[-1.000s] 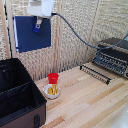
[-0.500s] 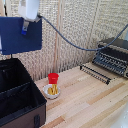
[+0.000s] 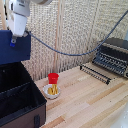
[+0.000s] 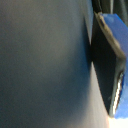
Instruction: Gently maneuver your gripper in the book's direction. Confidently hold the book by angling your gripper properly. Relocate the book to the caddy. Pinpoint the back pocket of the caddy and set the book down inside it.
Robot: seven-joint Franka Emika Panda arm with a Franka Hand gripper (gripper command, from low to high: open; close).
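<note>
Gripper: the gripper [image 3: 13, 40] pinches the book [image 3: 12, 47] at its top edge, with a blue fingertip [image 4: 112, 65] pressed flat on the cover.
Book: it hangs upright in the air under the white wrist, above the caddy [image 3: 20, 100], not touching it.
Caddy: open on top, with a wall inside splitting it.
Room: the red cup [image 3: 53, 78] and small bowl [image 3: 51, 91] sit just beside the caddy; the black oven [image 3: 112, 56] is well apart.

On my feed: book [image 3: 14, 47], matt navy cover, smooth up close [image 4: 45, 65]. Caddy [image 3: 20, 102], lower left, matt black, cloth-like. Fingertip [image 4: 114, 60], glossy blue plastic. Table [image 3: 95, 102], pale wood planks, satin. Cup [image 3: 53, 78], red, plastic-looking. Toaster oven [image 3: 114, 56], right, dark metal. Backdrop [image 3: 80, 25], woven reed.
</note>
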